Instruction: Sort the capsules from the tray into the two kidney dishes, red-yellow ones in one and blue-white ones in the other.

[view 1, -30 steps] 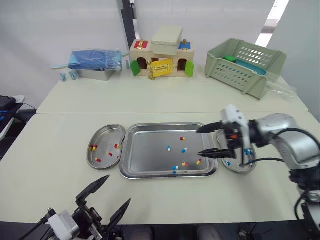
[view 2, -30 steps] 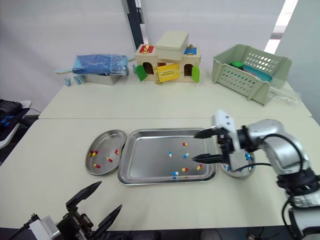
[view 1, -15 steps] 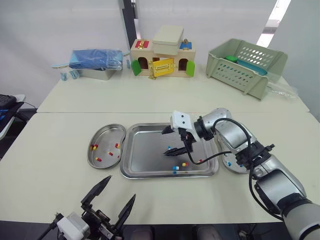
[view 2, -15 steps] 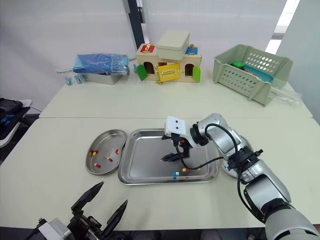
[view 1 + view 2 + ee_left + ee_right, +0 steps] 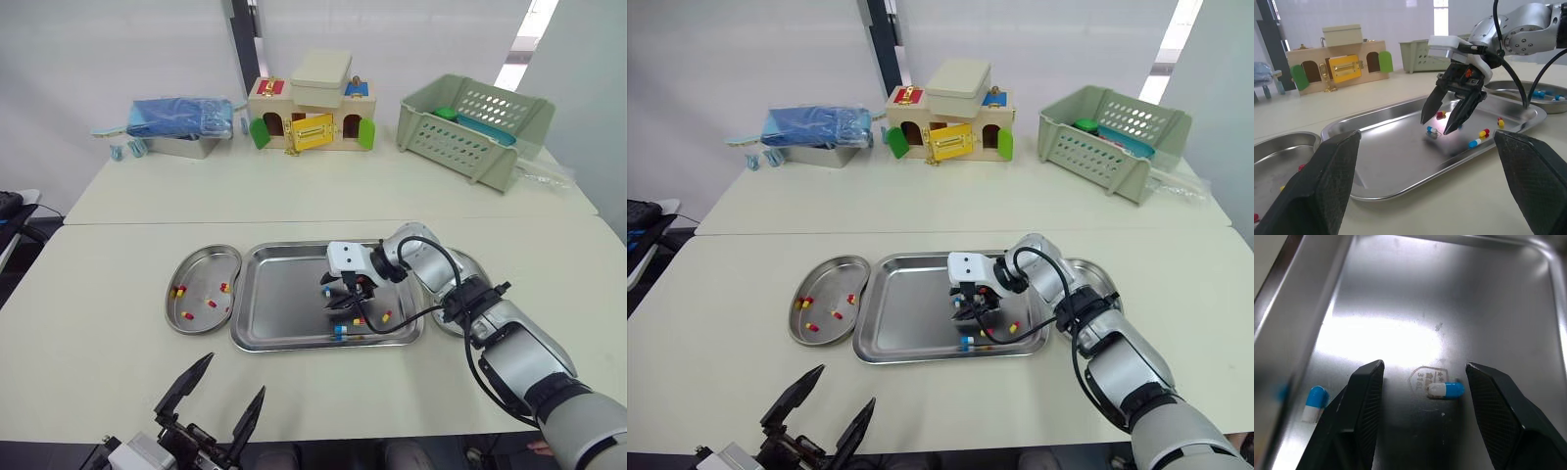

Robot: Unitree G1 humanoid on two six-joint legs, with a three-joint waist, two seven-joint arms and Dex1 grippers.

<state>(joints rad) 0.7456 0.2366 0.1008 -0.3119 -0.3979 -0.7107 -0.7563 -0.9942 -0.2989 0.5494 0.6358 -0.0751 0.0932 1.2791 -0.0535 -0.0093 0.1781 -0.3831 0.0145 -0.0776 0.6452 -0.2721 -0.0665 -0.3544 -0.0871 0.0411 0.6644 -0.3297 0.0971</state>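
The jaws of the right gripper [image 5: 1424, 364] are held apart low over the tray [image 5: 1400, 293], and a blue-white capsule [image 5: 1445, 389] is seen between them. The left gripper [image 5: 233, 374] is spread wide.

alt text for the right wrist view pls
The right gripper is open over a shiny metal tray, with a blue-white capsule lying on the tray floor between its two black fingers. A second blue-white capsule lies off to one side, near the tray's wall.
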